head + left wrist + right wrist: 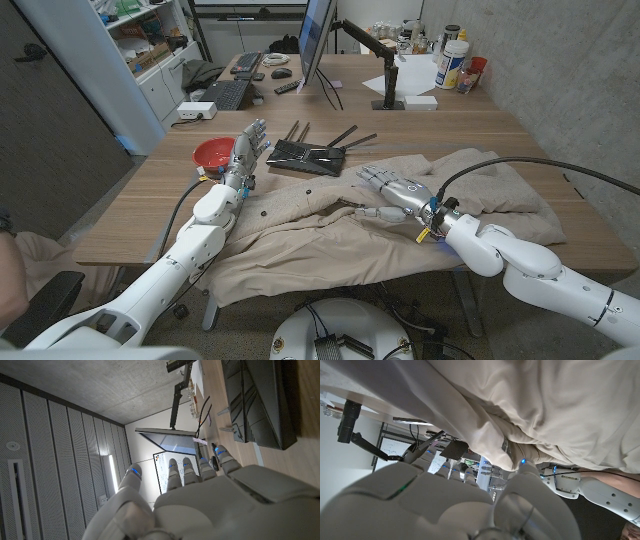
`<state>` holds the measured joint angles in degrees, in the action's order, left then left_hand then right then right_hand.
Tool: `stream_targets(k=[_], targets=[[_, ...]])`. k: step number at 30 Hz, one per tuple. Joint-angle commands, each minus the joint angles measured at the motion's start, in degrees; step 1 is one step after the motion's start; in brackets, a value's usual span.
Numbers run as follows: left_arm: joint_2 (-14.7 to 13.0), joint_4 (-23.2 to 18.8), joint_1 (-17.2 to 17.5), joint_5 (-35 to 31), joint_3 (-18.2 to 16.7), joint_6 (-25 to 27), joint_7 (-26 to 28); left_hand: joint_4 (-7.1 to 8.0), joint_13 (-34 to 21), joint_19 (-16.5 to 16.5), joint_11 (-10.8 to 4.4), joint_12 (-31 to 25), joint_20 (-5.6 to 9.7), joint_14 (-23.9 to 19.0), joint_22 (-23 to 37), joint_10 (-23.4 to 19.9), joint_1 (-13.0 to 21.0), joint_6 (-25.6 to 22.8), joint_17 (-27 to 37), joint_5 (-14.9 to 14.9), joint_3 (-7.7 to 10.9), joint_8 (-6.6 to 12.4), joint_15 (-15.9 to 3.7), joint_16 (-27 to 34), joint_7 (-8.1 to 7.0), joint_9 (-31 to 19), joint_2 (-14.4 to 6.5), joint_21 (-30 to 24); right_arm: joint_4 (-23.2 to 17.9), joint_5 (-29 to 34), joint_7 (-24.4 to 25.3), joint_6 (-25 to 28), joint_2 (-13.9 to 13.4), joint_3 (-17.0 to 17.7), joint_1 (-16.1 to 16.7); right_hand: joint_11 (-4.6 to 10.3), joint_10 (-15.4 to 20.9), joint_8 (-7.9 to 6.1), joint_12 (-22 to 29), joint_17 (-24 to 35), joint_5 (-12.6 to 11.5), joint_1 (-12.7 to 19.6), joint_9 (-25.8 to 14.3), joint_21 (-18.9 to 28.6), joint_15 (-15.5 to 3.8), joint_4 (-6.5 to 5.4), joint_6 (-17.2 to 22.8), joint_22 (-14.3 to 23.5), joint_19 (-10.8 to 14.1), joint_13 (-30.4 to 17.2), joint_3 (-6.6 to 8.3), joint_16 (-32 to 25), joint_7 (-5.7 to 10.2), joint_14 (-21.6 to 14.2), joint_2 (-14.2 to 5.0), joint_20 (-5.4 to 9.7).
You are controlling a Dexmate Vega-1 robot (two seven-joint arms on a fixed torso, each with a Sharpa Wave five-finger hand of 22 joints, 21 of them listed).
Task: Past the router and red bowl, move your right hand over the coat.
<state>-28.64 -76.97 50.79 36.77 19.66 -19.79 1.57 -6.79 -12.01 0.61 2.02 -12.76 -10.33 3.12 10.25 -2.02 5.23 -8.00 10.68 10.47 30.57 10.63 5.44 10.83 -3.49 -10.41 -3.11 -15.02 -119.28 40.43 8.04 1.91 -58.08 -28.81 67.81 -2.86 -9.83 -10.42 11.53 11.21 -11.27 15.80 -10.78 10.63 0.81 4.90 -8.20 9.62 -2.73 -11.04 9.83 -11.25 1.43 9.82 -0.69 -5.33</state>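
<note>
A beige coat [340,235] lies spread over the near half of the wooden table and hangs over its front edge; its folds [555,415] also show in the right wrist view. My right hand [393,192] is over the coat's middle, fingers stretched out and apart, holding nothing. A black router [305,154] with several antennas stands beyond the coat; a red bowl [213,153] sits to its left. My left hand [246,150] stands between bowl and router, fingers straight and apart, empty. The router [260,400] shows in the left wrist view too.
A monitor [315,40] on an arm, keyboards [225,95], a remote [287,88] and bottles [452,62] fill the table's far half. White shelves [140,50] stand at the back left. A grey wall runs along the right side.
</note>
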Motion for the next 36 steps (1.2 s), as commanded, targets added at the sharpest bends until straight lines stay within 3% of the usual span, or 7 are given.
stream_targets(k=[1, 36], targets=[[0.00, -0.08, 0.05, 0.01, 0.02, -0.01, 0.00, 0.07, -0.05, 0.23, 0.32, -0.31, -0.07, 0.30, 0.15, 0.31, -0.56, -0.37, 0.11, -0.14, 0.08, 0.27, 0.24, 0.17, -0.20, -0.17, 0.14, 0.07, 0.30, 0.41, -0.34, -0.01, 0.34, -0.66, -0.33, -0.31, -4.25, -0.40, -0.10, 0.10, 0.21, 0.05, -0.31, -0.13, 0.29, 0.10, -0.01, 0.01, -0.47, -0.10, -0.27, -0.11, -0.44, 7.94, -0.06, -0.26], [-0.08, -0.29, 0.27, 0.00, -0.11, -0.28, 0.00, 0.09, -0.04, 0.50, 0.20, -0.31, 0.06, 0.26, 0.17, 0.35, -0.75, -0.47, 0.10, -0.16, 0.07, 0.29, 0.33, 0.18, -0.18, -0.17, 0.19, 0.56, 0.37, 0.64, -0.90, 0.29, 0.36, -1.17, -0.53, -0.19, -3.92, -0.63, 0.07, 0.06, 0.19, 0.19, -0.32, -0.05, 0.10, 0.31, 0.20, 0.00, -0.43, -0.09, -0.33, -0.30, -0.48, 7.44, -0.23, -0.33]])
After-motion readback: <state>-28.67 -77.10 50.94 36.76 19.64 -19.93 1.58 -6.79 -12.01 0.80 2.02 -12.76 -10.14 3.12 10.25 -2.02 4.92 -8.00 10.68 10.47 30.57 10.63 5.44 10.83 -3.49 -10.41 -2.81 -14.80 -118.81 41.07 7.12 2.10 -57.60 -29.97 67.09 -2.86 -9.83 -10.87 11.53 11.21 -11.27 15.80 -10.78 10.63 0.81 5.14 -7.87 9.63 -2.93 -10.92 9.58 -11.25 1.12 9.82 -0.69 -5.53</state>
